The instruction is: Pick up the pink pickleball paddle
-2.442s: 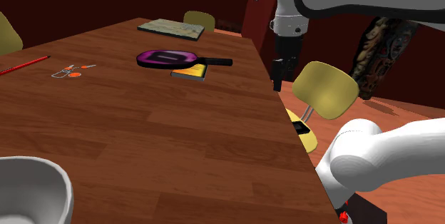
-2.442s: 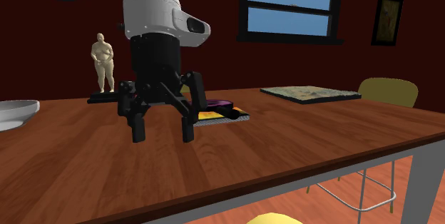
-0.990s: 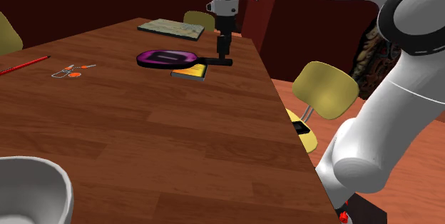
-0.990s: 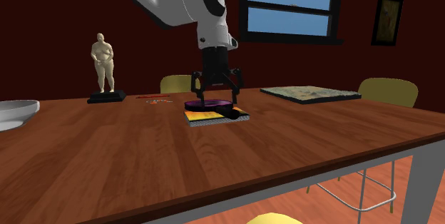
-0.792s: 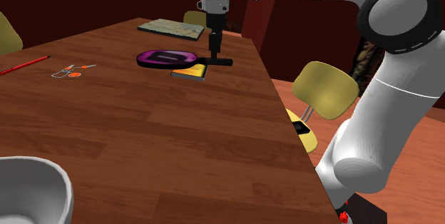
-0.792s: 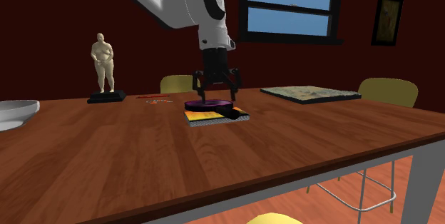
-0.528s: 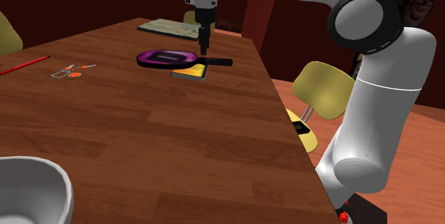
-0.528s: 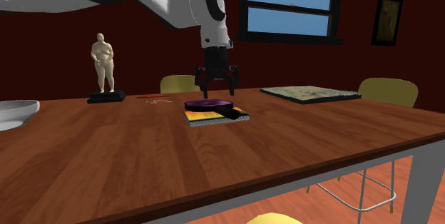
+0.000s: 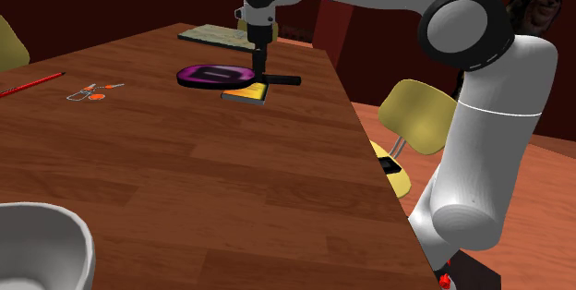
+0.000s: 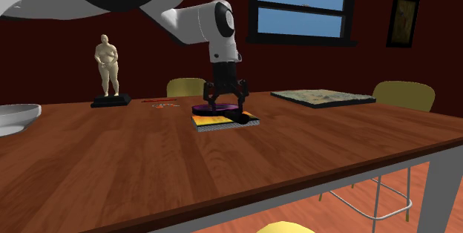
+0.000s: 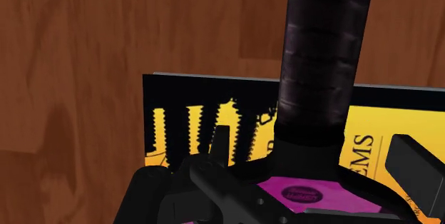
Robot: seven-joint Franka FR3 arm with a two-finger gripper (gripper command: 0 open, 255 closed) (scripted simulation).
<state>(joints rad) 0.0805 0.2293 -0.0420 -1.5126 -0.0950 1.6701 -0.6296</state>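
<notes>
Shoulder view first: the big wooden table (image 9: 185, 177) carries everything, and the white Franka arm (image 9: 480, 150) arches over it toward the far corner. Out there, on a yellow-covered book (image 9: 246, 95), lies the pink pickleball paddle (image 9: 214, 75), flat, its purple-pink face ringed in black. Its long axis runs across the shoulder view, head to the left and black handle (image 9: 284, 80) pointing right, toward the table's edge. The gripper (image 9: 259, 69) hangs straight above the neck, where handle meets head. The wrist view backs that up: the handle runs away from the hand, and the two fingers (image 11: 220, 144) stand apart, one on each side of the neck, touching nothing that I can see. So the paddle sits directly below the jaws, its axis crossing their closing line. I'd call it a short drop, then a squeeze on the neck.
</notes>
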